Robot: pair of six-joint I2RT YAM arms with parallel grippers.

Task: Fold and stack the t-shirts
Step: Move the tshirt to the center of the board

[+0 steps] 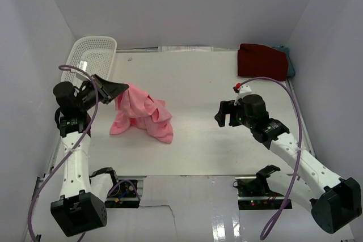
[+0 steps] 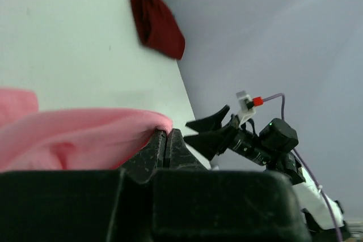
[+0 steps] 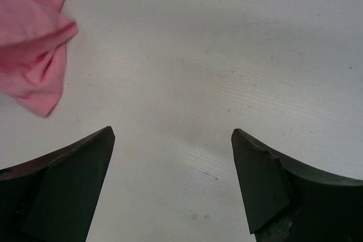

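- Left gripper (image 1: 121, 90): jaws clenched on an edge of the pink t-shirt (image 1: 142, 116). The left wrist view shows the cloth pinched between the tips, with 1 fold bulging over them.
- Pink t-shirt: hangs from that single pinch as a crumpled cone. Its upper part is lifted and its lower folds rest on the tabletop (image 1: 198, 83), left of centre.
- Right gripper (image 1: 224, 115): jaws spread wide with nothing between them, over bare tabletop right of centre and apart from the pink t-shirt. Its wrist view catches only 1 corner of the cloth, at upper left.
- Handling (judgement): light, limp cloth with no stiffness. It drapes and bunches under its own weight, so 1 hold point lets it collapse. Not fragile and not slippery, though the trailing folds will likely drag on the surface.
- Where to hold (judgement): a 2nd pinch on a free outer edge, on the low lobe nearest the right gripper, should let the 2 arms pull the garment taut and lay it flat.
  - Take the edge shallowly, to avoid catching 2 layers.
  - I cannot tell hem from sleeve in this bundle.
- Dark red t-shirt (image 1: 260, 60): folded in the far right corner. A sliver of the teal-grey t-shirt (image 1: 290, 63) shows at its right side, touching it. This is the likely stack site.
- White basket (image 1: 93, 55): far left corner, near the lifted cloth but not touching it.
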